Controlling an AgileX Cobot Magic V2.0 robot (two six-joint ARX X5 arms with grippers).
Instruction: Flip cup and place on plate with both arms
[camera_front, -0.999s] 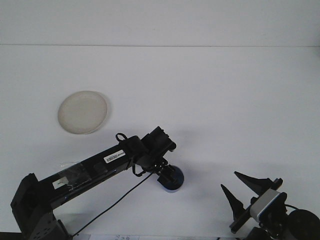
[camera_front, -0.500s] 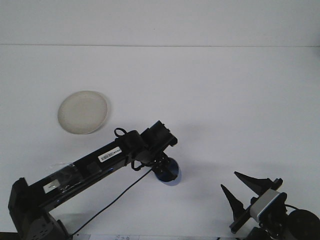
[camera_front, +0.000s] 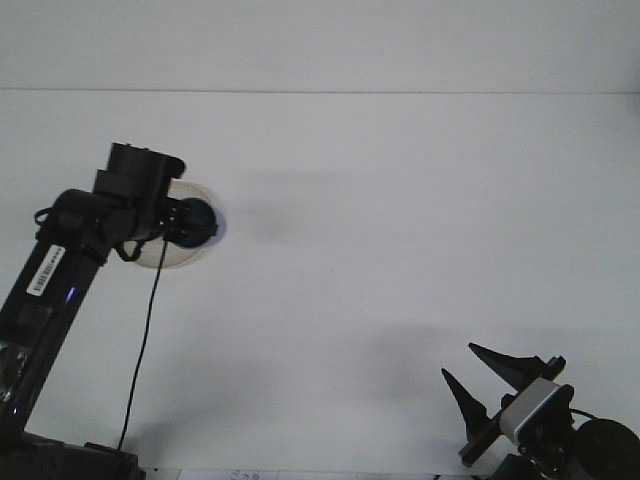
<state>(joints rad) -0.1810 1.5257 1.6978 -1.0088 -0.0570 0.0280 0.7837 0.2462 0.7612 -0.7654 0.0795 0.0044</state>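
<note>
Blue is about all I can make out of the cup: a dark rounded shape at the tip of the left gripper, over the right edge of the plate. I can't see whether its mouth faces up, down or sideways, nor whether it touches the plate. The left arm's wrist covers most of the plate, so only pale parts show above and below the cup. The fingers are hidden behind the wrist and cup, so I cannot tell how they stand, though the cup sits at their end. The arm's base is cut off at the bottom left, with a black cable hanging down to it from the wrist.

Half a second ago I had this arm stretched low toward the table's middle, the cup near the front edge and the plate fully in view. The right gripper has not moved: bottom right corner, its two pointed fingers spread apart, grasping nothing.
</note>
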